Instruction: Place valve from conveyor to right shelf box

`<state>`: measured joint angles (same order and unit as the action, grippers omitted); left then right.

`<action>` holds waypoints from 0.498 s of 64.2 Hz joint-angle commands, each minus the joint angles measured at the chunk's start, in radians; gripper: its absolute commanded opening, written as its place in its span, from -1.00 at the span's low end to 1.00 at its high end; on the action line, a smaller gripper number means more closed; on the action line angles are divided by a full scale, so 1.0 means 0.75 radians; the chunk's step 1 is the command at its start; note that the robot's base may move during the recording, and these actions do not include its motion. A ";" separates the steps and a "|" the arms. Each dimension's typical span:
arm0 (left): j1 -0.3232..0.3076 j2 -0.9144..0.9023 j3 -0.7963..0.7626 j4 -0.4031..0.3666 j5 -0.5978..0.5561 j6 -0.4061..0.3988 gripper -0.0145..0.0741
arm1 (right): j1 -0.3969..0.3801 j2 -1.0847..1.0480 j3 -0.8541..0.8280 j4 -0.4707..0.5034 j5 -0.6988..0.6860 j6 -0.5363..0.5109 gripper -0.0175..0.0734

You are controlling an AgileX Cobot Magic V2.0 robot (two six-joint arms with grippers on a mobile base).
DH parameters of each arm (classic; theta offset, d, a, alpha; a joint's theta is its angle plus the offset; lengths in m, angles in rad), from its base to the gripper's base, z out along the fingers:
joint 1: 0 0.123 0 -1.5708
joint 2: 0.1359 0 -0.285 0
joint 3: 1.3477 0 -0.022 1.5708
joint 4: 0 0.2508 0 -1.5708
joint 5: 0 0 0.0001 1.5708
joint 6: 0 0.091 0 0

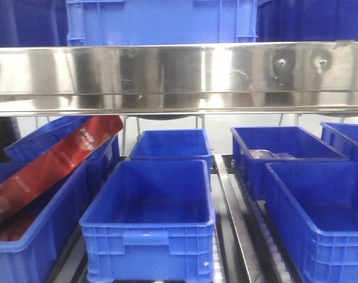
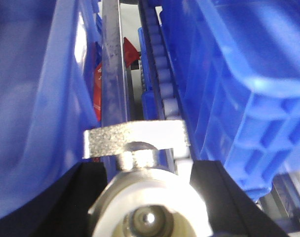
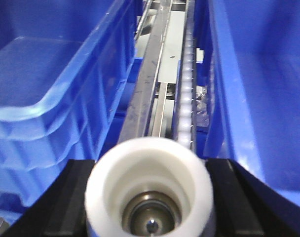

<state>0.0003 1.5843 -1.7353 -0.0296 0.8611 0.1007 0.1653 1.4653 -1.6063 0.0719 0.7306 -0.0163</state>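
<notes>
In the left wrist view a silver valve with a white end cap and a flat metal handle sits between the black fingers; my left gripper is shut on it. A second valve shows its white cap end-on in the right wrist view, with my right gripper shut on it between black fingers. Each held valve hangs over the gap between blue boxes on the shelf. Three blue boxes stand on the right of the shelf. The conveyor is out of view. Neither gripper shows in the front view.
A steel shelf beam crosses above the boxes. A blue box stands front centre, another behind it. The left box holds a red packet. White roller rails and steel strips run between boxes.
</notes>
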 commanded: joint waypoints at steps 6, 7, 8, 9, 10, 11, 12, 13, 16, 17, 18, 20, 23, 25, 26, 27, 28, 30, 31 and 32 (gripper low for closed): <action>-0.008 -0.019 -0.020 -0.009 -0.055 -0.008 -0.92 | -0.002 -0.027 -0.022 -0.013 -0.089 -0.001 -0.95; -0.008 -0.019 -0.020 -0.009 -0.055 -0.008 -0.92 | -0.002 -0.027 -0.022 -0.013 -0.089 -0.001 -0.95; -0.008 -0.019 -0.020 -0.009 -0.055 -0.008 -0.92 | -0.002 -0.027 -0.022 -0.013 -0.089 -0.001 -0.95; -0.008 -0.019 -0.020 -0.009 -0.055 -0.008 -0.92 | -0.002 -0.027 -0.022 -0.013 -0.089 -0.001 -0.95; -0.008 -0.019 -0.020 -0.009 -0.055 -0.008 -0.92 | -0.002 -0.027 -0.022 -0.013 -0.089 -0.001 -0.95; -0.008 -0.019 -0.020 -0.009 -0.055 -0.008 -0.92 | -0.002 -0.027 -0.022 -0.013 -0.089 -0.001 -0.95; -0.008 -0.019 -0.020 -0.009 -0.055 -0.008 -0.92 | -0.002 -0.027 -0.022 -0.013 -0.089 -0.001 -0.95; -0.008 -0.019 -0.020 -0.009 -0.055 -0.008 -0.92 | -0.002 -0.027 -0.022 -0.013 -0.089 -0.001 -0.95; -0.008 -0.019 -0.020 -0.009 -0.055 -0.008 -0.92 | -0.002 -0.027 -0.022 -0.013 -0.089 -0.001 -0.95; -0.008 -0.019 -0.020 -0.009 -0.055 -0.008 -0.92 | -0.002 -0.027 -0.022 -0.013 -0.089 -0.001 -0.95; -0.008 -0.019 -0.020 -0.009 -0.055 -0.008 -0.92 | -0.002 -0.027 -0.022 -0.013 -0.089 -0.001 -0.95; -0.008 -0.019 -0.020 -0.009 -0.055 -0.008 -0.92 | -0.002 -0.027 -0.022 -0.013 -0.089 -0.001 -0.95; -0.008 -0.019 -0.020 -0.009 -0.055 -0.008 -0.92 | -0.002 -0.027 -0.022 -0.013 -0.089 -0.001 -0.95; -0.008 -0.019 -0.020 -0.009 -0.055 -0.008 -0.92 | -0.002 -0.027 -0.022 -0.013 -0.089 -0.001 -0.95; -0.008 -0.019 -0.020 -0.009 -0.055 -0.008 -0.92 | -0.002 -0.027 -0.022 -0.013 -0.089 -0.001 -0.95; -0.008 -0.019 -0.020 -0.009 -0.055 -0.008 -0.92 | -0.002 -0.027 -0.022 -0.013 -0.089 -0.001 -0.95; -0.008 -0.019 -0.020 -0.009 -0.055 -0.008 -0.92 | -0.002 -0.027 -0.022 -0.013 -0.089 -0.001 -0.95; -0.008 -0.019 -0.020 -0.009 -0.055 -0.008 -0.92 | -0.002 -0.027 -0.022 -0.013 -0.089 -0.001 -0.95; -0.008 -0.019 -0.020 -0.009 -0.055 -0.008 -0.92 | -0.002 -0.027 -0.022 -0.013 -0.089 -0.001 -0.95; -0.008 -0.019 -0.020 -0.009 -0.055 -0.008 -0.92 | -0.002 -0.027 -0.022 -0.013 -0.089 -0.001 -0.95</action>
<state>0.0003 1.5843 -1.7353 -0.0296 0.8611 0.1007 0.1653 1.4653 -1.6063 0.0719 0.7306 -0.0163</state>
